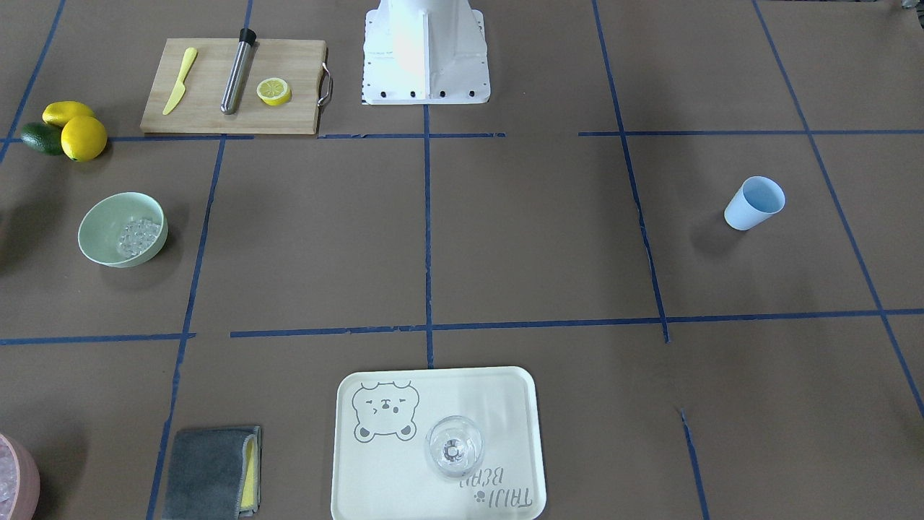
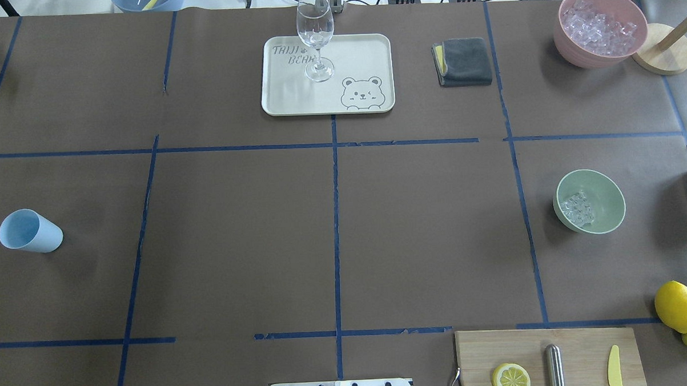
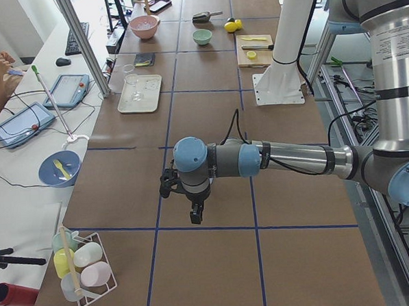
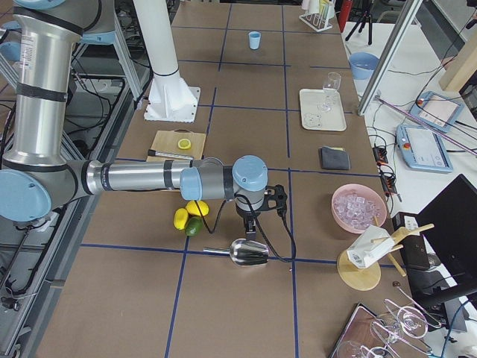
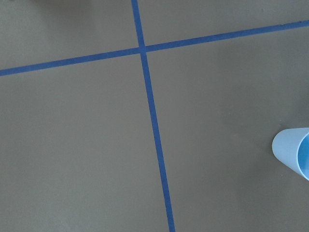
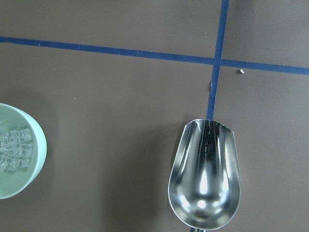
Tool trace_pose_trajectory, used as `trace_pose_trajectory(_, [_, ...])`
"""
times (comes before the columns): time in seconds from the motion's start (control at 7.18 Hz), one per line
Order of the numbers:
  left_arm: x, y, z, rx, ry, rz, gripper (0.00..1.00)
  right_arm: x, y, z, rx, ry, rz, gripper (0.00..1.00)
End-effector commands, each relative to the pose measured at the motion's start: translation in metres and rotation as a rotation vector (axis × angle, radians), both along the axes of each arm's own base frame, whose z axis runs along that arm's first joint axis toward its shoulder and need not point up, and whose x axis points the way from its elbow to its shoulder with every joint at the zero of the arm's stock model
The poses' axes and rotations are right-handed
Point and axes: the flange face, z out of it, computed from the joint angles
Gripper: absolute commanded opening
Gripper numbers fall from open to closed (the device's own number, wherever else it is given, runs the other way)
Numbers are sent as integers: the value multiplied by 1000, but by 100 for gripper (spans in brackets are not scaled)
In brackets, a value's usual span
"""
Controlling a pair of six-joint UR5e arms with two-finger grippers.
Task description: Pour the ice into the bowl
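The pale mint-green bowl stands on the robot's right half of the table and holds a small heap of clear ice cubes. It also shows in the overhead view with the ice, and at the left edge of the right wrist view. An empty metal scoop lies on the table beside the bowl. My right gripper hangs high above the scoop. My left gripper hovers over bare table near the blue cup. I cannot tell whether either gripper is open or shut.
A pink container full of ice stands at the far right corner. A tray carries a wine glass. There are also a grey cloth, a cutting board with a lemon slice, whole lemons, and the blue cup.
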Motion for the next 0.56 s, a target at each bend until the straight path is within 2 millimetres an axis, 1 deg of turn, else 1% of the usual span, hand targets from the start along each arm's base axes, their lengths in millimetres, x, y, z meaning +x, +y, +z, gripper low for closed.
trace_pose_trajectory(0.0, [-1, 0, -10, -64, -12, -89, 100, 0, 0, 1, -5, -5, 1, 100])
trace_pose_trajectory(0.14, [-7, 0, -9, -44, -86, -89, 100, -1, 0, 2, -7, -7, 0, 100])
trace_pose_trajectory(0.42, [-8, 1, -5, -46, -104, -88, 100, -2, -1, 1, 0, -7, -5, 100])
